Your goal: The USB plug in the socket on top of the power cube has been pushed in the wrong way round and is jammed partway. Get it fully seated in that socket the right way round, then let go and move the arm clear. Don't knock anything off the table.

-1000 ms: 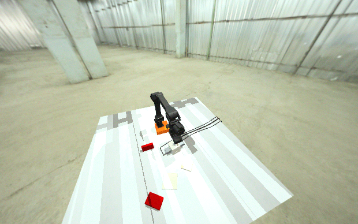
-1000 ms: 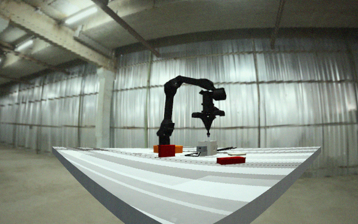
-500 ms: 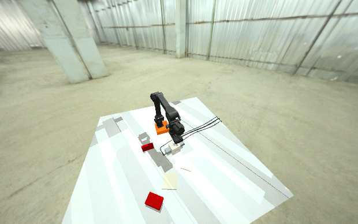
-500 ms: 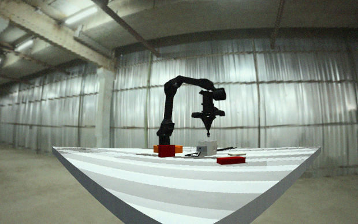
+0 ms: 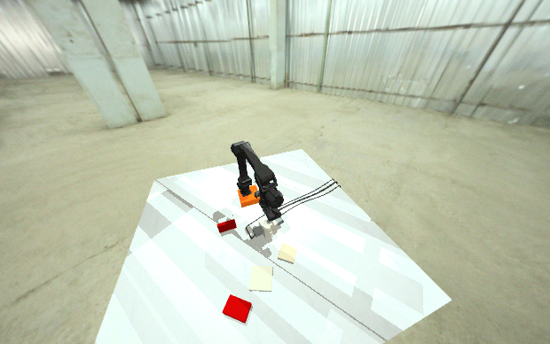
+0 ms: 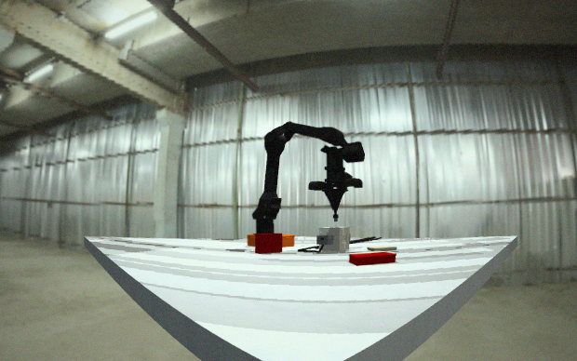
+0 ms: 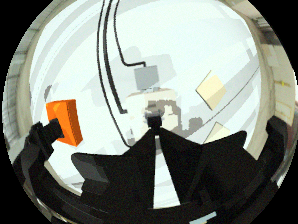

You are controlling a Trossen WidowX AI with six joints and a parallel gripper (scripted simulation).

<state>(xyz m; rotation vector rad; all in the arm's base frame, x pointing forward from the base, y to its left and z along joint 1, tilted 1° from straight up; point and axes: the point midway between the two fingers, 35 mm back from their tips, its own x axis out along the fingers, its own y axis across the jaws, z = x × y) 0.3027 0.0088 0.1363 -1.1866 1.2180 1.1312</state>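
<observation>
Warehouse desk (image 6: 298, 298): fingers (image 6: 334, 217) clamped on the USB plug (image 6: 335, 218), hanging just above the power cube (image 6: 334, 239), clear of its top socket. Extraction looks done; orientation unreadable. Left: reinsert, release, retreat.

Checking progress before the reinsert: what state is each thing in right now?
Gripper: shut on the plug, pointing down, above the cube.
Plug: lifted out, clear of the socket.
Cube: upright on the table.
Cable: lying on the table.
Red blocks: one resting flat, one standing on edge.
</observation>
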